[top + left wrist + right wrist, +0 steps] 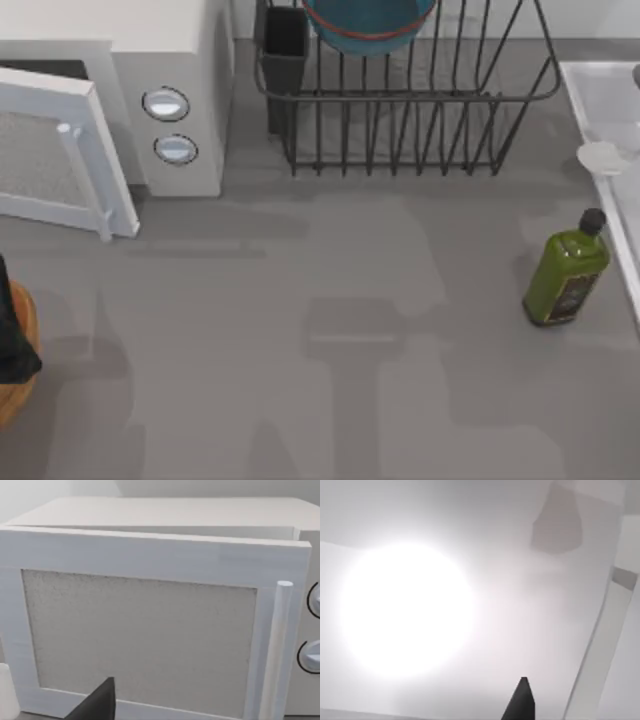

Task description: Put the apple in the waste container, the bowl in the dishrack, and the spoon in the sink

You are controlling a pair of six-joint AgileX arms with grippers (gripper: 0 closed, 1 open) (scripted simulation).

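The teal-blue bowl (368,22) with its reddish rim sits inside the black wire dishrack (410,120) at the back. A small white oval, apparently the spoon's head (604,157), lies at the pale sink's raised rim (600,100) on the right. The orange-brown waste container (18,375) shows at the left edge, with a dark part of my left gripper (12,335) over it. The left wrist view faces the microwave door (140,630). A dark part of my right gripper (522,702) shows before a bright pale surface. The apple is out of view.
A white microwave (170,90) with two round knobs stands at the back left, its door (60,160) swung open toward the table. A green bottle (567,272) stands upright beside the sink. The dark cutlery cup (285,50) hangs on the rack's left end.
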